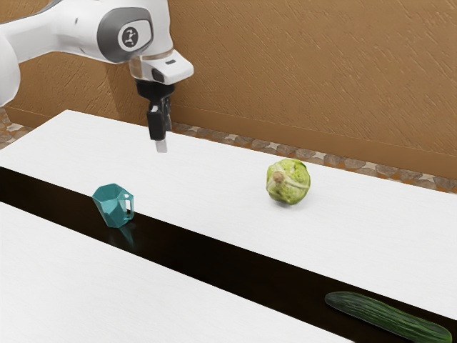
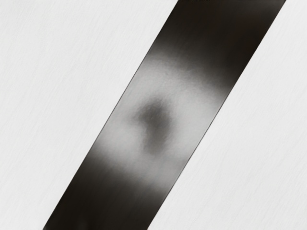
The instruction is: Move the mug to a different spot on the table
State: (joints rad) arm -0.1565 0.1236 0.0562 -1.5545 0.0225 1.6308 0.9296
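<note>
Mug retrieval starts from where my gripper (image 1: 162, 146) hangs: high above the table (image 1: 357, 214), pointing straight down, holding nothing. Seen edge-on from the side camera, it gives me no clear read on whether it is apart or together, so I cannot tell. In the wrist view a glossy black strip (image 2: 158, 120) runs diagonally beneath the hand with white tabletop on both sides and a blurred reflection at its middle, so I judge the hand to be roughly over that strip. From the gripper, the mug (image 1: 114, 204) lies well below, toward the exterior view's left and nearer that camera, so the coming move is, in my judgement, a shift that way along the strip plus a long descent. With only 1 arm, there is no choice of reach. The mug stands upright on the black strip (image 1: 214, 254), mouth up, well apart from the gripper. It is teal, with flat faceted sides that taper toward the base, and its loop handle faces the exterior view's right. Farther out on the white surface rests 1 round green cabbage (image 1: 288, 182), and 1 dark cucumber (image 1: 389, 315) lies near the exterior view's lower right corner.
</note>
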